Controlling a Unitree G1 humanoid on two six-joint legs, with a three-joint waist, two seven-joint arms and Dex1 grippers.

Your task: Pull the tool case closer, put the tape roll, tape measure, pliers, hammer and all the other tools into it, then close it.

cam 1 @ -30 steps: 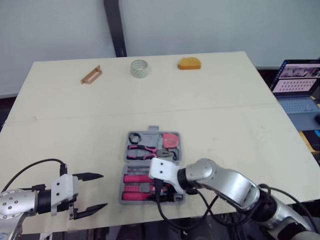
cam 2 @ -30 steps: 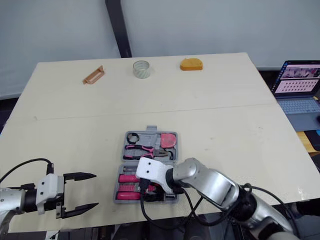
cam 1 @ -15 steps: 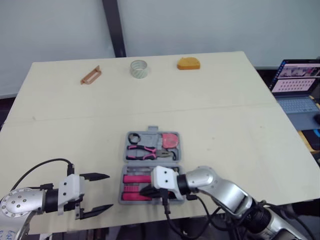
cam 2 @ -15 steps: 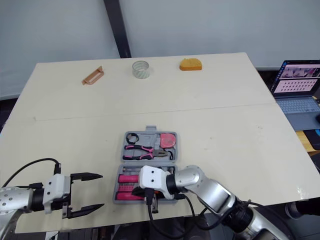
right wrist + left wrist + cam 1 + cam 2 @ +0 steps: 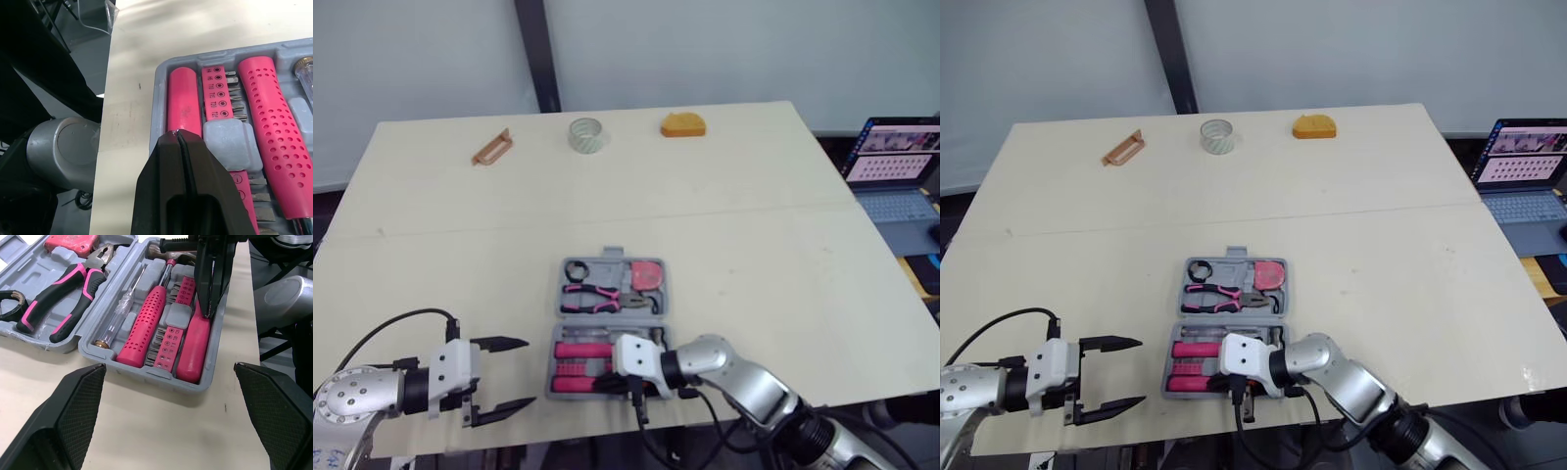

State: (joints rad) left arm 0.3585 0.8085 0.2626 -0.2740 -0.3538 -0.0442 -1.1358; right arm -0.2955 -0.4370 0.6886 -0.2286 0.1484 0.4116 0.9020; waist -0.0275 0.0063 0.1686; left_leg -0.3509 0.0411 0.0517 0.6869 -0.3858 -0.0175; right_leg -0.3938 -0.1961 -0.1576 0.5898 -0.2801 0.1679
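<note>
Left eye view: cream table (image 5: pixel 754 245) bears tool case (image 5: pixel 607 267).

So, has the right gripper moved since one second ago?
Yes. The right gripper has drawn back toward the robot, from the middle of the tool case to its near edge.
</note>
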